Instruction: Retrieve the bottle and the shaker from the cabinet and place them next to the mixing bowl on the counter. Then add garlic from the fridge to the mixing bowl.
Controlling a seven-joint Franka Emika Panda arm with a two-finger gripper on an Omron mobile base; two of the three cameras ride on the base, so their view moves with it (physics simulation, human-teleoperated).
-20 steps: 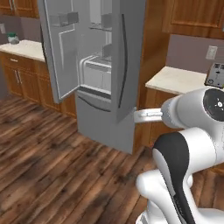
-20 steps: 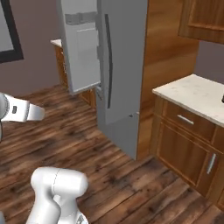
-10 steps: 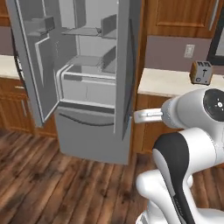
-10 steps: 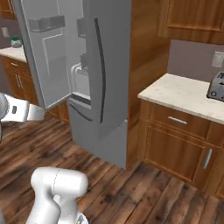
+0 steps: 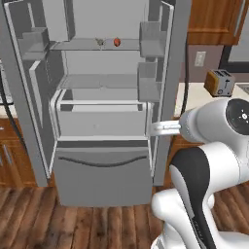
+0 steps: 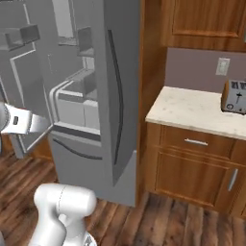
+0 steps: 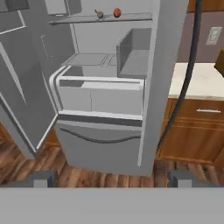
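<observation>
Hand view shows the tool (image 7: 113, 178) spread wide before the open fridge (image 7: 105, 109), garlic (image 7: 100, 14) on its shelf.

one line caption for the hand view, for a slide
Open tool faces the open fridge, where a small red item and a pale one sit on the upper shelf.

A grey fridge (image 5: 102, 160) stands open on a dark wood-plank floor (image 6: 182, 221), with wooden cabinets (image 6: 192, 163) under a pale stone counter (image 6: 192, 110) beside it bearing a toaster (image 6: 235, 96).
</observation>
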